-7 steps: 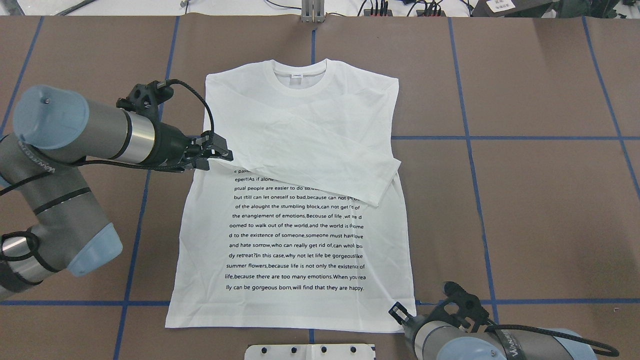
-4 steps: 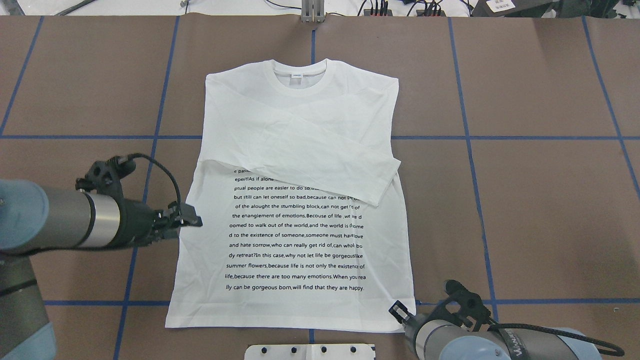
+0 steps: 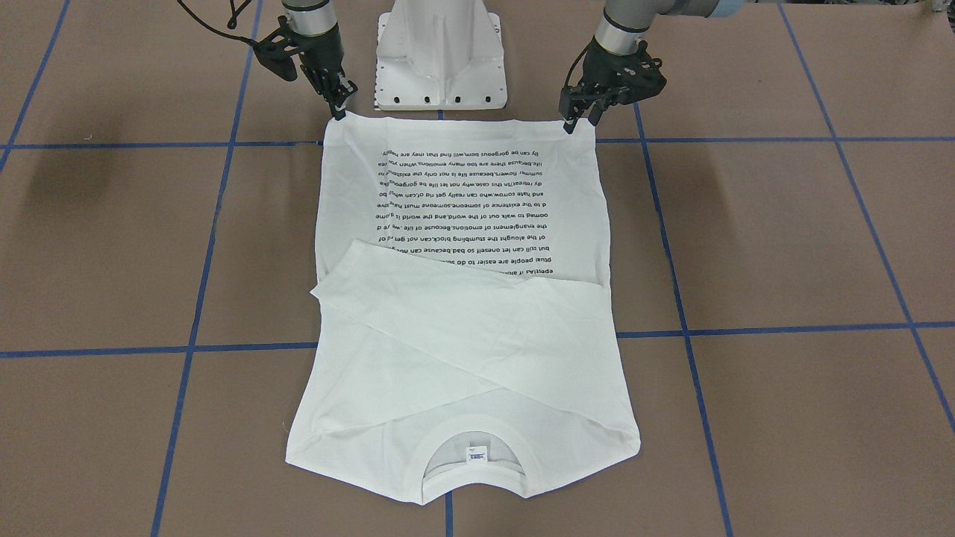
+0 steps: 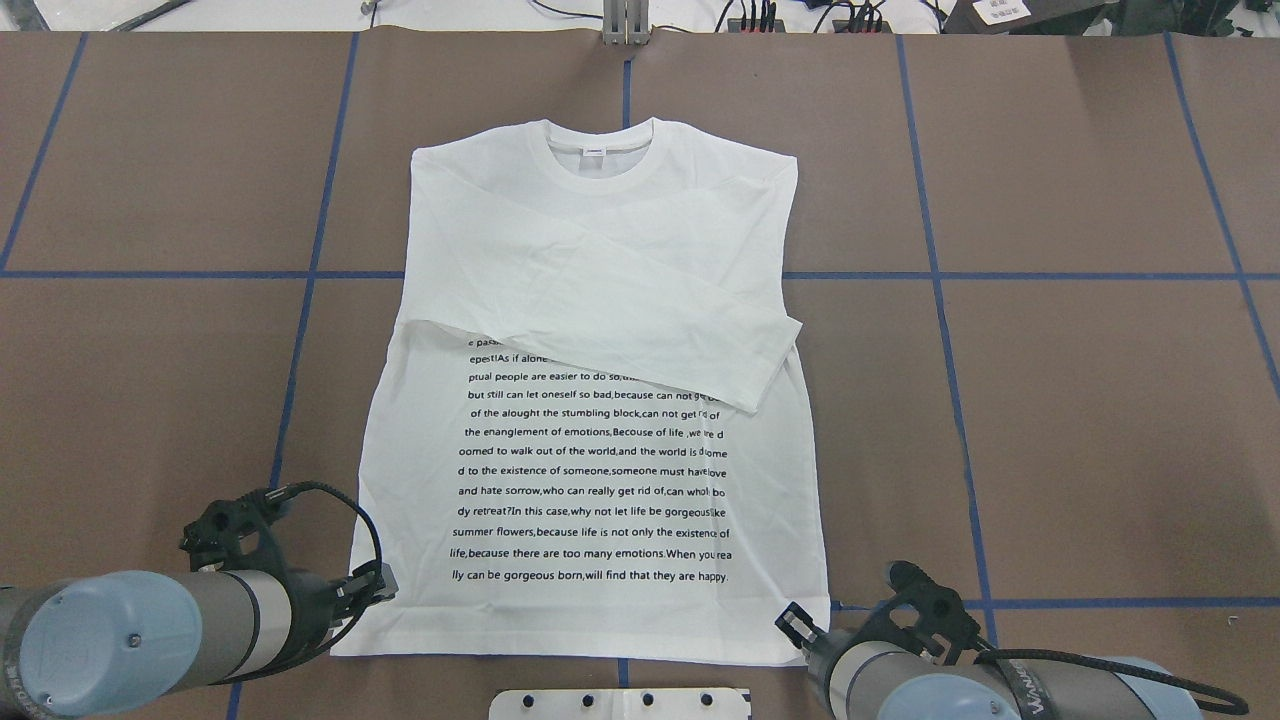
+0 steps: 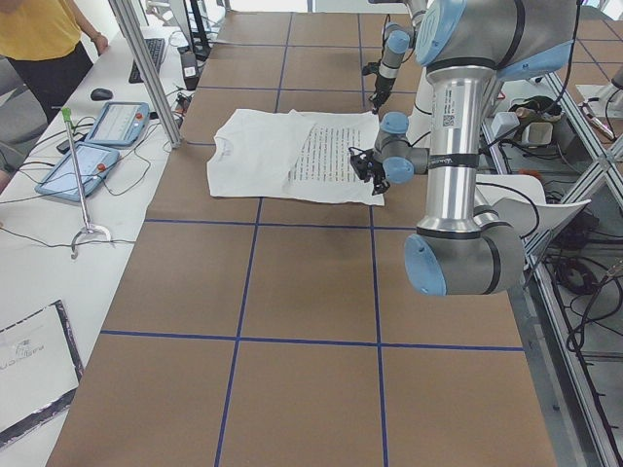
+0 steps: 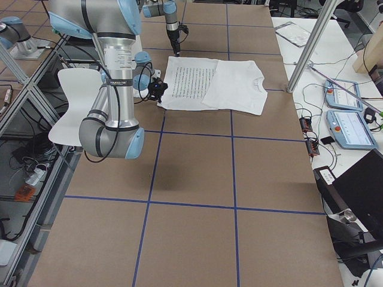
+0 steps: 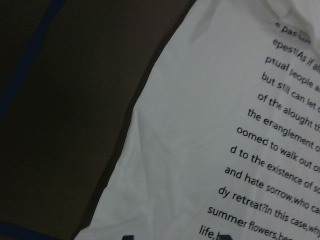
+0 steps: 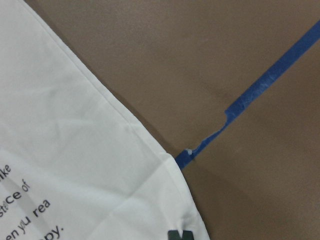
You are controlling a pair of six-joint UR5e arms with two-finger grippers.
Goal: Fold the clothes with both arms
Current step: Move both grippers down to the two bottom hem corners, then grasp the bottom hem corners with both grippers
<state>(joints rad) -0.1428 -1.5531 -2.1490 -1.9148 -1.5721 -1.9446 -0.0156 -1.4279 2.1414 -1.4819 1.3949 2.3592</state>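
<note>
White cotton lies at the middle of the brown paper-covered table (image 4: 1050, 400), which is marked into squares by blue tape lines (image 4: 938, 300). This is the long-sleeved T-shirt (image 4: 600, 600), spread flat with its printed side up. Note that the collar and its neck label (image 4: 593, 152) point away from the robot, and that the hem lies just beside the white pedestal base (image 3: 440, 52). One folded sleeve (image 4: 650, 320) crosses the chest on a slant and covers the top lines of the black text block (image 4: 590, 470); its cuff reaches just past the shirt's side edge. Locate the left gripper (image 4: 378, 585) at the hem corner on the robot's left. The left wrist view shows two dark fingertips (image 7: 127, 237) set well apart over the cloth, so read its jaws as spread; you cannot tell whether they touch the fabric. Locate the right gripper (image 4: 795, 622) at the opposite hem corner. The right wrist view shows only a small dark tip over the corner of the cloth, beside a blue tape line, and you cannot tell how wide its jaws stand.
</note>
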